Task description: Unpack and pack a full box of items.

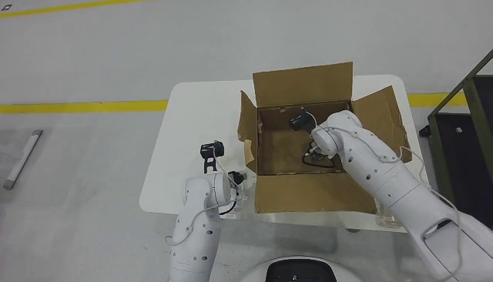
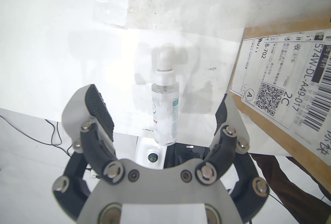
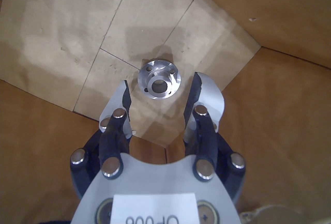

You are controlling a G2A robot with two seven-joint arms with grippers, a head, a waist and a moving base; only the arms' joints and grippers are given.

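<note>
An open cardboard box point(image 1: 308, 89) stands on the right half of the white table point(image 1: 192, 128). My right gripper point(image 3: 161, 79) is down inside it, open, its fingers on either side of a round metal flange point(image 3: 155, 66) that lies on the box floor without touching it. In the top view the right gripper point(image 1: 316, 157) is deep in the box. A clear spray bottle point(image 2: 165, 111) lies on the table near its front edge, beside the box's labelled left wall point(image 2: 284, 80). My left gripper point(image 2: 159, 92) is open above the bottle, which lies between the fingers, apart from them.
Four box flaps are folded outward; the left one point(image 1: 246, 124) juts toward the left arm. A patch of clear tape point(image 2: 113, 10) is stuck on the tabletop. A metal frame point(image 1: 462, 105) stands right of the table. The table's left half holds the spray bottle.
</note>
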